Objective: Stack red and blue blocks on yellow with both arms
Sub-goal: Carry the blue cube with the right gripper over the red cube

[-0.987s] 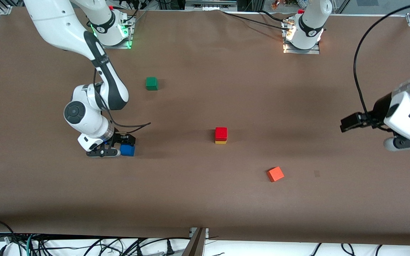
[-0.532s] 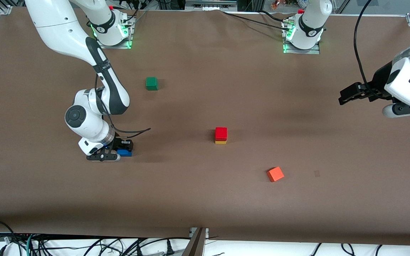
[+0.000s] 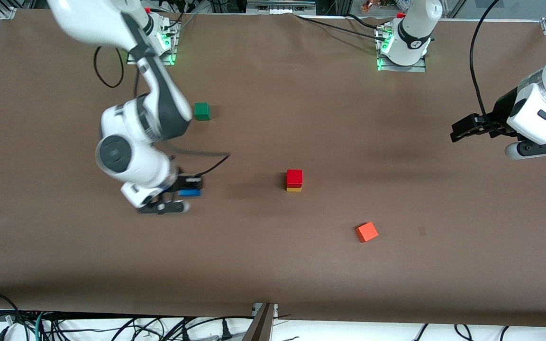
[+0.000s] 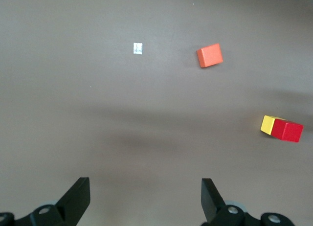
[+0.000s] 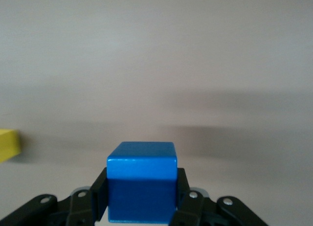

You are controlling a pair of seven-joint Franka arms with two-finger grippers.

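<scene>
The blue block (image 3: 189, 192) (image 5: 142, 187) is clamped between the fingers of my right gripper (image 3: 183, 192) (image 5: 142, 199), which is shut on it and holds it well above the bare table, toward the right arm's end from the stack. The red block (image 3: 294, 178) (image 4: 287, 131) sits on the yellow cube (image 3: 294, 189) (image 4: 267, 124) near the table's middle; a corner of the yellow cube (image 5: 9, 144) shows in the right wrist view. My left gripper (image 3: 458, 130) (image 4: 144, 199) waits open and empty over the left arm's end of the table.
A green cube (image 3: 202, 111) lies close beside the right arm's elbow, farther from the front camera than the stack. An orange cube (image 3: 367, 232) (image 4: 210, 55) lies nearer to the camera, toward the left arm's end. A small white mark (image 4: 138, 48) is on the brown table (image 3: 273, 265).
My right gripper shut on the blue block, lifted it off the table and carried it toward the red and yellow stack. The left arm drew back a little toward its base.
</scene>
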